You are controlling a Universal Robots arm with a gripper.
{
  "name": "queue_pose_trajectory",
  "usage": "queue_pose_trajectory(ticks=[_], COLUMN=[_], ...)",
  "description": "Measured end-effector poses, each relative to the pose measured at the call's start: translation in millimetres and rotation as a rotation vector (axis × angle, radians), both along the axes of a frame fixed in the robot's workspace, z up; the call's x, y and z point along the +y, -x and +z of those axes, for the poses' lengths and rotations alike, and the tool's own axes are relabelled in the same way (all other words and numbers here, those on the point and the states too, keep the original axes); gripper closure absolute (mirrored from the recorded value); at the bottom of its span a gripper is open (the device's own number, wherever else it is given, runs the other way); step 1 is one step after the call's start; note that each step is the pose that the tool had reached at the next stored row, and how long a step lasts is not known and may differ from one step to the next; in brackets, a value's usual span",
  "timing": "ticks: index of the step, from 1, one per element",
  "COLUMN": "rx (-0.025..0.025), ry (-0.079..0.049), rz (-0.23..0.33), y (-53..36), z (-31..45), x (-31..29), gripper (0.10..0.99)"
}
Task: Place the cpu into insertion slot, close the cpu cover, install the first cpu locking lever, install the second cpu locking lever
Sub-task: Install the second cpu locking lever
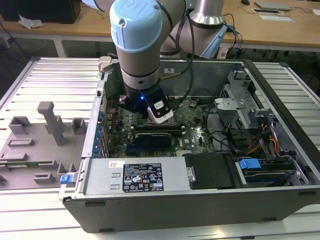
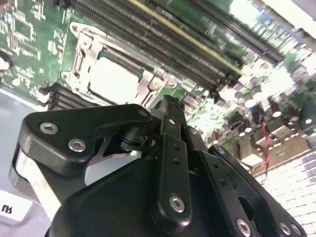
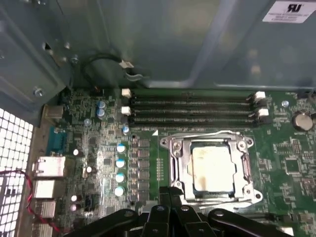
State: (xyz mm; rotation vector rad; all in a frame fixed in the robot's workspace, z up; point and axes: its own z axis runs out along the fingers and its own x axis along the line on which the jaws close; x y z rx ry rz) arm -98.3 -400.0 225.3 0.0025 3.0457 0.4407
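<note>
The cpu (image 3: 212, 165) lies flat in its socket on the green motherboard (image 3: 148, 163), its pale metal top showing through the square opening of the cpu cover (image 3: 178, 163). The silvery cover lies down over the socket. In the second wrist view the cpu (image 2: 112, 79) and the cover's frame (image 2: 81, 54) sit just beyond my fingertips. My gripper (image 3: 170, 191) (image 2: 168, 101) hangs over the socket's near edge, its black fingers drawn together and shut, with nothing seen between them. Thin wire levers run along the socket's sides; whether they are latched I cannot tell.
The arm's wrist (image 1: 142, 95) reaches down into an open computer case (image 1: 280, 90). Several black memory slots (image 3: 192, 111) run beside the socket. A power supply (image 1: 135, 177), drive bays (image 1: 260, 150) and cables crowd the exterior view's right. A grey fixture tray (image 1: 40, 145) lies outside the case.
</note>
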Motion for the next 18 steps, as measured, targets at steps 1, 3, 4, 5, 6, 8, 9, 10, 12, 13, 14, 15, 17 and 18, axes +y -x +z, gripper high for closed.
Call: queue_pose_trajectory(ticks=[1,3,4,5,6,8,9,10,12,13,14,15,17,18], rx=[0.0002,0.0006,0.0015,0.0030,0.0044,0.0053,0.0055,0.0055,0.0055,0.0057,0.0060,0.0063,0.0066,0.0066], ry=[0.017,0.021,0.021,0.022,0.027,0.043,0.051,0.059,0.067,0.069,0.071,0.072,0.077,0.086], rz=[0.000,-0.003,-0.004,-0.006,-0.007,-0.010,-0.010,-0.011,-0.012,-0.013,-0.014,-0.015,-0.016,-0.016], y=[-1.0,-9.4,-16.6,-23.0,-26.5,-28.9,-29.4,-30.2,-34.1,-36.7,-39.9,-42.9,-48.0,-49.2], z=[0.6,0.6,0.6,0.6,0.6,0.6,0.6,0.6,0.6,0.6,0.6,0.6,0.6,0.6], x=[0.0,0.0,0.0,0.0,0.0,0.6,1.3,2.6,4.7,5.1,5.5,5.9,8.2,15.7], gripper=[0.980,0.980,0.980,0.980,0.980,0.980,0.980,0.980,0.980,0.980,0.980,0.980,0.980,0.980])
